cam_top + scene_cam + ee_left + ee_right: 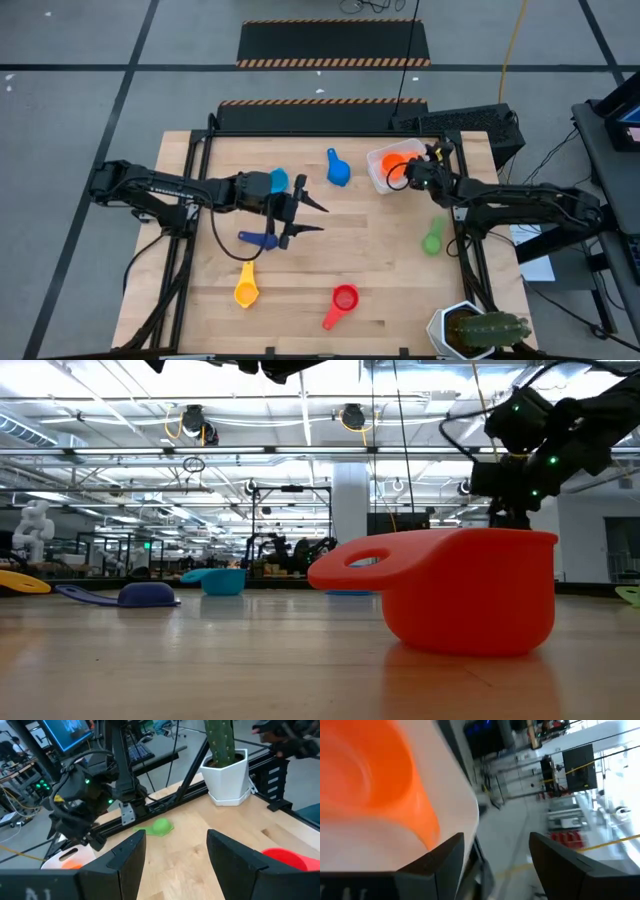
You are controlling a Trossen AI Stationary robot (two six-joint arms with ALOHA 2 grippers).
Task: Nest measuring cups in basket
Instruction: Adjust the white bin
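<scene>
Right end effector point(408, 172) sits at the near edge of the basket point(374, 170), jaws spread wide, nothing held. The orange cup point(392, 165) lies inside the basket directly in front of it (right wrist view is filled with orange bowl and white wall), so I read this as a release just made, first cup seeded for the nest.

Left end effector point(310, 215) hangs above mid-surface, jaws apart and empty, pointed toward the right side. It is just beside the navy cup point(258, 238), with the light blue cup point(278, 180) by its wrist; likely staging for one of those, though I can't tell which.

Remaining cups are scattered on the surface point(370, 260):
- blue cup point(337, 169), near the basket
- green cup point(433, 238), by the right arm
- yellow cup point(246, 287) and red cup point(343, 299), toward the front edge

Cactus pot point(472, 328) at the front right corner, well apart from the work.

Judgement: one of seven in, six to go.
</scene>
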